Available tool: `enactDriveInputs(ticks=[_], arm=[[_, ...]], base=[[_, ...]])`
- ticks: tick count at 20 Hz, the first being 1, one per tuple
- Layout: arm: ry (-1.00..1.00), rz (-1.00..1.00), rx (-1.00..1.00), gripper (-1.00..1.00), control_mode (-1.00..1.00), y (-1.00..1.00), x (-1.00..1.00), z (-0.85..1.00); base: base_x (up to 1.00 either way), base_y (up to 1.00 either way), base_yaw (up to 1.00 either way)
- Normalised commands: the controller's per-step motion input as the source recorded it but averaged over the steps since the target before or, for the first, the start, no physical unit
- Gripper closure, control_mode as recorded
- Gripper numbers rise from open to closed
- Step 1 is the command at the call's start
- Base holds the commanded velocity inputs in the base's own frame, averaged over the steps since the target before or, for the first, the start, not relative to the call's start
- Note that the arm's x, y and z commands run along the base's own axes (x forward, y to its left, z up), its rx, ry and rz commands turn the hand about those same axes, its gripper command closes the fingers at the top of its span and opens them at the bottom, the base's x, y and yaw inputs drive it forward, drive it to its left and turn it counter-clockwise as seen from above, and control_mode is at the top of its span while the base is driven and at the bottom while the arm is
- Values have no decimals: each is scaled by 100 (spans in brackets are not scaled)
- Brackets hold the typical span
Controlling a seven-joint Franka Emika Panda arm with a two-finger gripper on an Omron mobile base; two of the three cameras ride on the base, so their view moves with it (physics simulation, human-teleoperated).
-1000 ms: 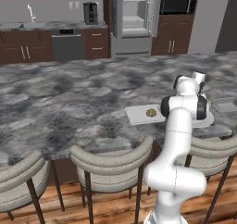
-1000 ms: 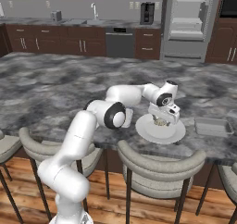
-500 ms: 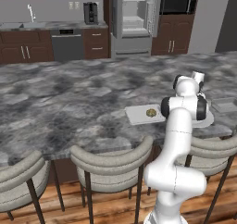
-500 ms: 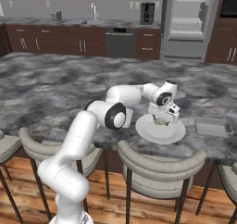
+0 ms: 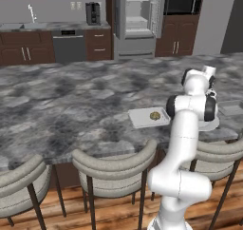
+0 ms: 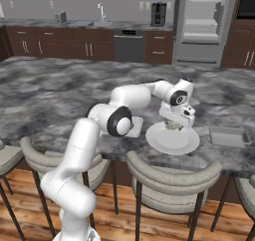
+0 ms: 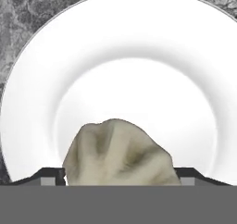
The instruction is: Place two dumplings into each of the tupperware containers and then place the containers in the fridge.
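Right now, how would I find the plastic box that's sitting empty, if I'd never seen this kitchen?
Start at the grey marble island counter with stools along its near edge. On it sits a round white plate under the robot's pincer; the empty box lies beside that plate, on the side away from the arm. It is shallow, rectangular and translucent grey, unlike the round plate.

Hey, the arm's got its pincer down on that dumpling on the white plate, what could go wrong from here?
1. The pincer grips the rounded dumpling only with its small tips, over the white plate; it may slip out on the lift.
2. The tupperware container beside the plate is shallow and small, so an off-centre release could drop the dumpling onto the counter.
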Motion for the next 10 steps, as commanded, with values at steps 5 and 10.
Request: enactDriveInputs(ticks=[5,10], arm=[[-5,0,0,100,-100,95,-21,18],[0,3,-7,100,-100,100,-13,0]], base=[[0,0,0],[0,0,0]])
